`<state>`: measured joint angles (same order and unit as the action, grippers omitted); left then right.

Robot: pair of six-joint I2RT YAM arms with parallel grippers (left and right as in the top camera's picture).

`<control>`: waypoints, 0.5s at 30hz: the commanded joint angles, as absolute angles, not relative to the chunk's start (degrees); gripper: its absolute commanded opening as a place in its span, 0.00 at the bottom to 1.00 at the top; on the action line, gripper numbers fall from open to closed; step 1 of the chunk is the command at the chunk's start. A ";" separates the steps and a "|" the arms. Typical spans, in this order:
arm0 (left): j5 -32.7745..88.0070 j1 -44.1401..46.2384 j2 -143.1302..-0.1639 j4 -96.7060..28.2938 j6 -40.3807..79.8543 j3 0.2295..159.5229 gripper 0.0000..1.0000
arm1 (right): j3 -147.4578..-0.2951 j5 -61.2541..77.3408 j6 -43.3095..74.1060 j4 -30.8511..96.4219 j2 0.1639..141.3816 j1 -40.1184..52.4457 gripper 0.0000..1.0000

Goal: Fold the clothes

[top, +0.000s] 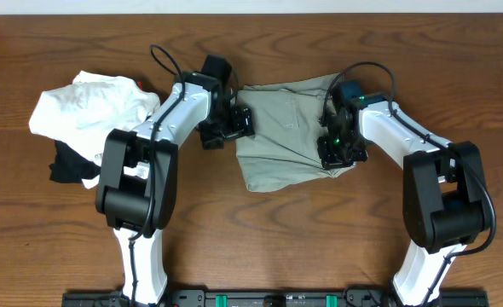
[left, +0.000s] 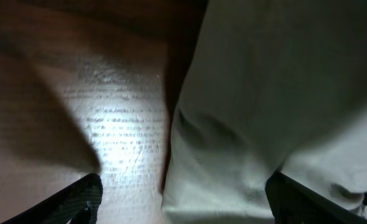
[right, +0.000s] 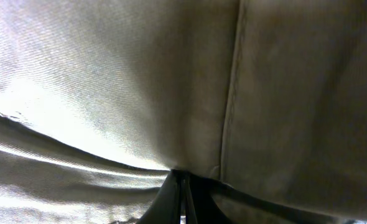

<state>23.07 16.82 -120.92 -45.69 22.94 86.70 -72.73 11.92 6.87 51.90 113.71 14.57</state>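
**Desk:** Overhead?
**Photographer:** Khaki shorts [top: 281, 128] lie bunched mid-table [top: 251, 256] between the arms, with a white-and-black pile [top: 85, 115] at left.
**Desk:** Left wrist?
**Photographer:** The left gripper [left: 183, 208] is spread wide at the shorts' edge, holding nothing.
**Desk:** Right wrist?
**Photographer:** The right gripper [right: 181, 196] is pinched tight on a fold of the shorts.

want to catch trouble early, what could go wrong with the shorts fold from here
1. Only the right gripper pinches the shorts; the left gripper is open over their edge, so a pull now may drag or bunch them instead of folding.
2. The white and black pile lies beside the left arm; a swing might snag it.
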 commanded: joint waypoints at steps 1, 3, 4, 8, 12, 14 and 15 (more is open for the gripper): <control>24.29 17.04 -121.01 -43.92 23.49 86.61 0.86 | -72.20 9.69 6.09 51.68 113.91 14.22 0.05; 24.69 17.63 -121.14 -42.63 23.49 85.89 0.86 | -72.20 9.69 6.09 51.59 113.91 14.22 0.05; 24.93 18.11 -121.25 -41.93 23.49 85.49 0.86 | -72.20 9.69 6.09 51.57 113.91 14.22 0.05; 27.09 21.21 -122.56 -38.63 23.90 84.44 0.86 | -72.20 9.69 6.09 51.48 113.91 14.22 0.05; 26.92 23.99 -124.51 -38.46 23.86 84.42 0.78 | -72.20 9.76 6.11 51.55 113.91 14.22 0.05; 25.87 24.82 -125.08 -38.24 23.88 84.42 0.65 | -72.20 10.63 6.11 51.64 113.91 14.26 0.05; 25.43 24.97 -125.10 -38.13 23.90 84.42 0.54 | -72.20 11.07 6.11 51.62 113.91 14.26 0.05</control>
